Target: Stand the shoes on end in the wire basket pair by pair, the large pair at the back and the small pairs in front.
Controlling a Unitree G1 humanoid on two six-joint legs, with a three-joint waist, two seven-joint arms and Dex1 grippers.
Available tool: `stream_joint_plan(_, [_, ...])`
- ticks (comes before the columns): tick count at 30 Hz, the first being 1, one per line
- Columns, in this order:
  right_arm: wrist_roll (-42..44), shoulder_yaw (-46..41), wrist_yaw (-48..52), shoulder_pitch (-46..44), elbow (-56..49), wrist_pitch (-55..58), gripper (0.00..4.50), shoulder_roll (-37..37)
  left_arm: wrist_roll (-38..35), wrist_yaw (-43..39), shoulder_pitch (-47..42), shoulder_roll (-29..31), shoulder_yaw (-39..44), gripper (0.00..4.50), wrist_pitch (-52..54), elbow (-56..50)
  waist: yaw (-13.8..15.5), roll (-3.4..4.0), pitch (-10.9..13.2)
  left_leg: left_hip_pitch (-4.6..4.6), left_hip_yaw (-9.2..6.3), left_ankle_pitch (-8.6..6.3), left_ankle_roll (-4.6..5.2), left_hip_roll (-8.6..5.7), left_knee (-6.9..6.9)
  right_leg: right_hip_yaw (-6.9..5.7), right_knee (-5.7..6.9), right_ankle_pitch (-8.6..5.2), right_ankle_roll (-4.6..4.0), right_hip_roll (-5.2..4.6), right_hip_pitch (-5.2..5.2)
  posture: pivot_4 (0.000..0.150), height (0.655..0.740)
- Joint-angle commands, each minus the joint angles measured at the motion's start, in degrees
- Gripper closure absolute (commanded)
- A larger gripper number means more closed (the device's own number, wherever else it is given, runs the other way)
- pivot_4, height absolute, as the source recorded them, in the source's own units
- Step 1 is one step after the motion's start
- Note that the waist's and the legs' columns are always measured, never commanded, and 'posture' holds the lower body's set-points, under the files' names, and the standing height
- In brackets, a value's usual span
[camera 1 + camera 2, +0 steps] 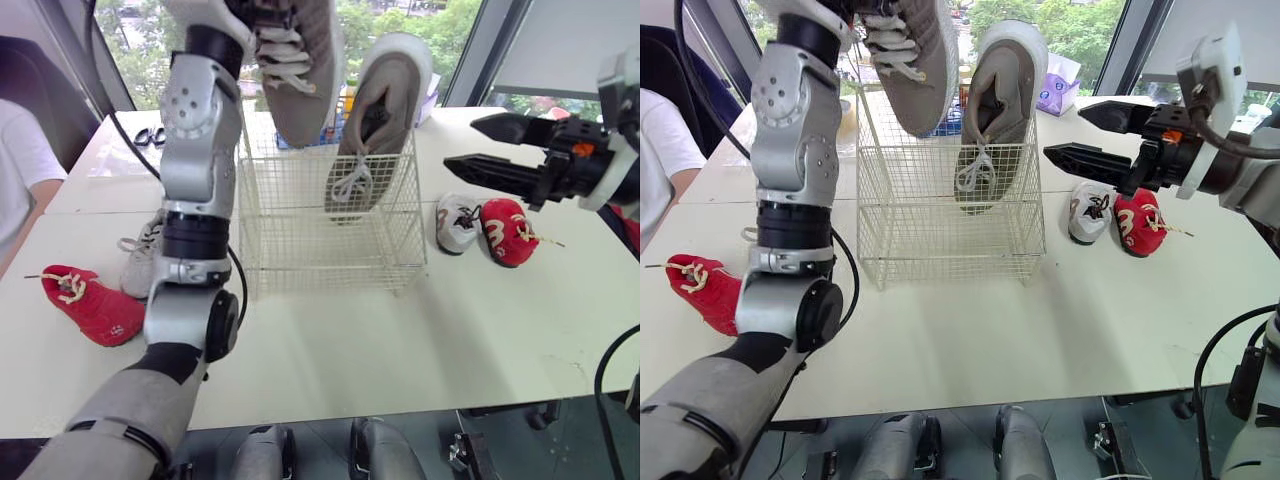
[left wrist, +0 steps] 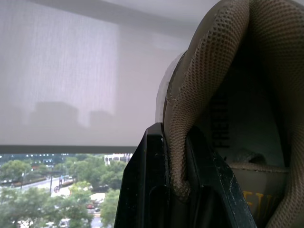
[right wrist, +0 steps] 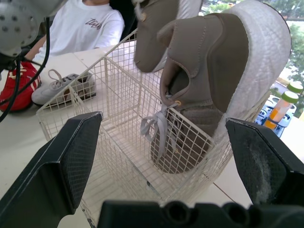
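Note:
A white wire basket (image 1: 330,215) stands mid-table. One large taupe shoe (image 1: 375,120) stands on end inside it at the back right, heel up, laces hanging. A second large taupe shoe (image 1: 295,60) hangs above the basket's back left, held by the heel collar in my left gripper (image 2: 175,142), which is shut on it. My right gripper (image 1: 462,143) hovers open just right of the basket, empty. Small shoes lie on the table: a red one (image 1: 85,305) and a grey-white one (image 1: 140,260) at the left, a white one (image 1: 457,222) and a red one (image 1: 508,232) at the right.
A person in a white T-shirt (image 1: 20,160) sits at the table's left side. Bottles (image 3: 280,107) and a purple pack (image 1: 1058,85) stand behind the basket. The white table (image 1: 400,340) has bare room in front of the basket.

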Motion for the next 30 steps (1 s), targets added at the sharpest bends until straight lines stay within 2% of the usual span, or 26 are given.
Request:
stream_joint_plan(1, [-0.2, 0.7, 0.7, -2.4, 0.9, -2.4, 0.00, -0.3, 5.4, 4.4, 4.3, -0.7, -2.5, 4.46, -0.1, -6.5, 0.0, 0.02, 0.0, 0.01, -0.01, 0.00, 0.00, 0.00, 0.02, 0.00, 0.01, 0.00, 0.00, 0.00, 0.01, 0.150, 0.7400])
stream_joint_plan(3, [-0.5, 1.9, 1.2, -3.7, 2.1, -3.3, 0.00, 0.0, 8.4, 4.6, 7.5, -0.4, -4.5, 4.46, -2.1, -6.9, 0.0, 0.03, 0.0, 0.02, 0.01, 0.00, 0.01, -0.01, 0.02, 0.00, 0.02, 0.00, -0.01, 0.00, 0.01, 0.150, 0.7400])
stream_joint_plan(6, [-1.0, 3.2, 1.7, -4.9, 3.4, -4.5, 0.00, 0.2, 8.3, 4.6, 10.3, -1.5, -5.2, 4.46, -1.9, -7.5, 0.0, 0.03, 0.0, 0.04, 0.00, 0.00, 0.01, 0.00, 0.02, 0.00, 0.04, 0.01, -0.02, 0.02, 0.01, 0.150, 0.7400])
stream_joint_plan(13, [-1.7, 5.4, 3.1, -5.4, 5.1, -5.6, 0.00, 0.5, 5.5, 4.5, 17.4, -3.3, -4.6, 4.46, 7.1, -15.6, 0.0, 0.04, 0.0, 0.02, 0.00, -0.01, 0.03, 0.01, 0.02, 0.01, 0.02, 0.01, -0.02, 0.01, 0.00, 0.150, 0.7400])
stream_joint_plan(14, [-1.7, 5.5, 3.3, -5.4, 5.2, -5.6, 0.00, 0.6, 5.4, 4.4, 18.2, -3.4, -4.7, 3.61, 8.2, -16.7, 0.0, 0.04, 0.0, 0.02, 0.00, -0.01, 0.03, 0.01, 0.02, 0.01, 0.02, 0.01, -0.02, 0.01, -0.01, 0.150, 0.7400])
stream_joint_plan(15, [-1.8, 5.6, 3.4, -5.3, 5.3, -5.7, 0.00, 0.6, 4.9, 4.3, 19.0, -3.7, -4.8, 3.36, 9.4, -18.0, 0.0, 0.04, 0.0, 0.02, -0.01, -0.01, 0.03, 0.02, 0.02, 0.01, 0.02, 0.01, -0.02, 0.01, 0.00, 0.150, 0.7400])
stream_joint_plan(19, [-2.9, 6.6, 3.4, -5.0, 6.5, -6.9, 0.00, 1.7, 4.3, 3.2, 23.3, -2.6, -4.7, 1.28, 14.8, -24.7, 0.0, 0.04, 0.0, 0.02, -0.02, -0.01, 0.04, 0.02, 0.03, 0.01, 0.03, 0.01, -0.02, 0.01, 0.00, 0.150, 0.7400])
stream_joint_plan(20, [-3.2, 6.7, 2.7, -5.2, 7.1, -6.7, 0.00, 2.2, 3.7, 2.2, 24.2, -1.8, -4.6, 0.94, 16.3, -26.3, 0.0, 0.04, 0.0, 0.02, -0.02, -0.01, 0.04, 0.02, 0.04, 0.01, 0.04, 0.01, -0.02, 0.01, 0.00, 0.150, 0.7400])
stream_joint_plan(24, [-3.7, 7.4, 0.5, -5.7, 9.9, -5.1, 0.00, 4.1, 0.8, -3.1, 27.7, 4.3, -2.7, 0.94, 22.8, -33.5, -0.1, 0.05, 0.0, 0.02, -0.01, -0.01, 0.03, 0.02, 0.04, 0.01, 0.05, 0.01, -0.02, 0.01, -0.02, 0.150, 0.7400])
stream_joint_plan(30, [-9.0, 7.2, -0.1, -3.0, 11.6, -13.1, 0.00, 6.5, -13.8, -14.3, 27.5, 15.9, 5.4, 0.94, 34.9, -40.0, 0.0, 0.07, 0.0, 0.02, -0.05, 0.00, 0.01, 0.04, 0.04, 0.00, 0.05, 0.01, -0.02, 0.03, 0.00, 0.150, 0.7400])
